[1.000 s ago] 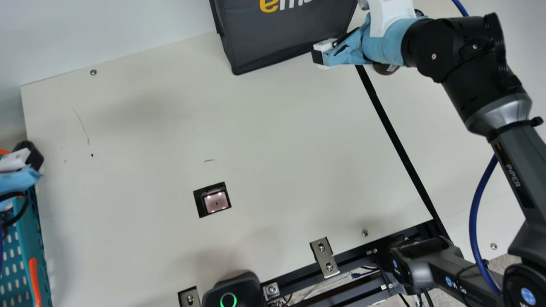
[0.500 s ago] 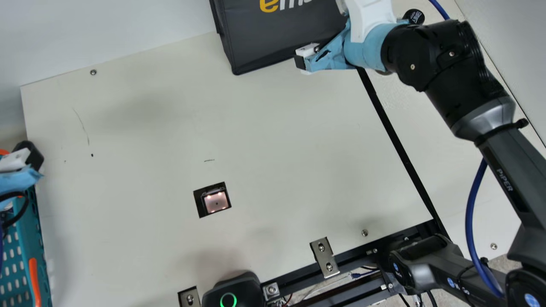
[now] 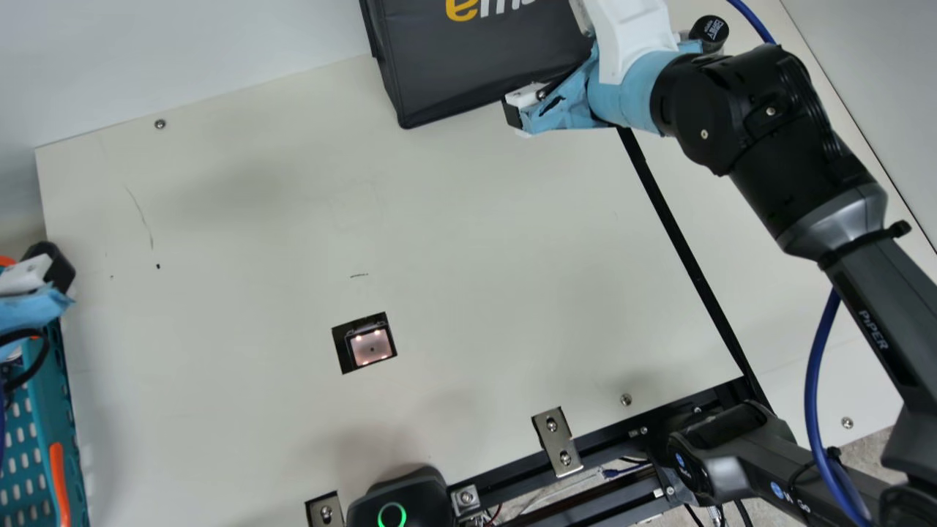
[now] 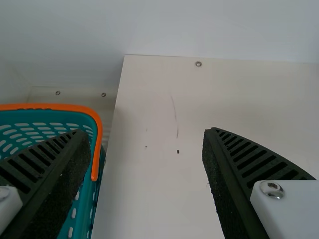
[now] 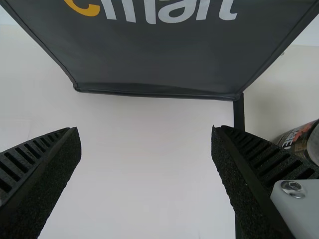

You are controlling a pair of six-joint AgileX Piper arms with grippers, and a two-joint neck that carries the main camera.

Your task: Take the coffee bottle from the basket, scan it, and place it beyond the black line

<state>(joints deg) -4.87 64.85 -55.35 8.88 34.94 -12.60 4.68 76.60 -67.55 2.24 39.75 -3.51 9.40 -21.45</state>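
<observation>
Cream tbl (image 3: 476,241) w/ blk line (image 3: 684,244), pale wall (image 3: 183,51) behind

right claw (image 3: 516,110) near the dark bag (image 3: 468,66), lit scanner window (image 3: 371,347) in the cream table (image 3: 476,241)

Pale wall (image 3: 183,44), cream table (image 3: 476,256), speckled floor (image 3: 867,450)

The basket (image 3: 40,432) sits by the left edge of the tabletop (image 3: 256,219). Right of it, the scanner (image 3: 371,348) is set in the tabletop, between basket and line (image 3: 681,245). The bag (image 3: 476,66) rests at the far side, one near corner at the line. Past the line, to the right, is a bottle (image 3: 710,31). Brackets (image 3: 556,441) lie along the near edge.
</observation>
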